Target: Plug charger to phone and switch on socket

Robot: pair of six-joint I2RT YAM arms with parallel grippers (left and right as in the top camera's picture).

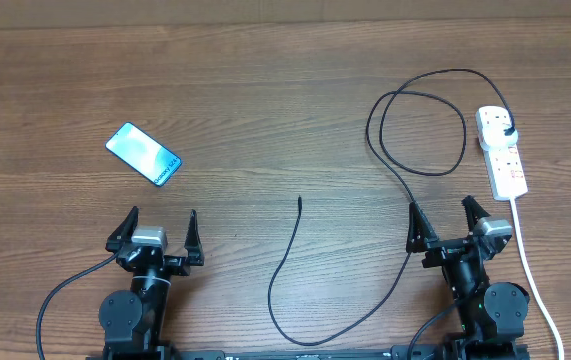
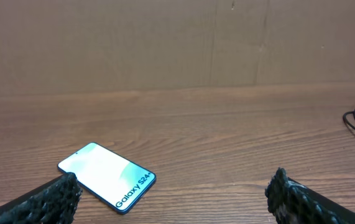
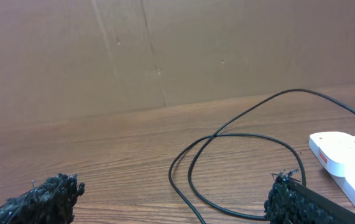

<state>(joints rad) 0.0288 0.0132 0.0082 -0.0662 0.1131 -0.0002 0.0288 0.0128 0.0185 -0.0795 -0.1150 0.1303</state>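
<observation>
The phone [image 1: 143,154] lies flat on the wooden table at the left, screen lit; the left wrist view shows it [image 2: 107,176] reading "Galaxy S24+". The black charger cable [image 1: 417,140] loops at the right, its plug [image 1: 506,131] in the white power strip [image 1: 501,151], and its connector tip [image 1: 299,199] lies loose at mid-table. My left gripper [image 1: 155,228] is open and empty, just near of the phone. My right gripper [image 1: 449,221] is open and empty, near of the cable loop [image 3: 239,168] and left of the strip [image 3: 346,158].
The strip's white cord [image 1: 531,270] runs toward the near edge past my right arm. The charger cable sweeps between the two arm bases near the front edge [image 1: 305,335]. A brown wall [image 2: 165,43] stands behind the table.
</observation>
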